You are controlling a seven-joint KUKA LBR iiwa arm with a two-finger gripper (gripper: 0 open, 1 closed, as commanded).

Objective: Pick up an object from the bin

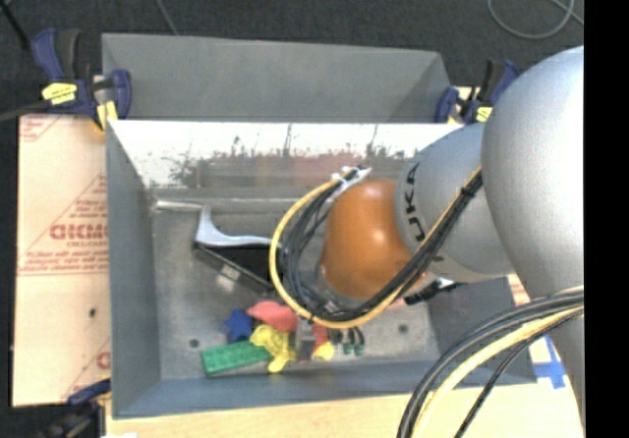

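While hanging low over the near side of the bin (182, 303), hiding the claw (316, 326) under the orange cover (359, 235) — open or closed, not telling from here. Hovering just right of a red piece (270, 313) and a yellow piece (272, 340), touching each other at the right edge of the heap (257, 336). Spotting a green block (234, 358) farther left, stretching left to right. Probably needing a small leftward shift before closing on the red one.

Bin (128, 259) grey, far wall dark-speckled. Green block (234, 357); yellow piece (272, 341) just right of it, red piece (270, 313) above-right, blue piece (236, 324) above. Farther above: black-and-white thing (231, 251), possibly tool. Wrist cover (359, 240) orange.
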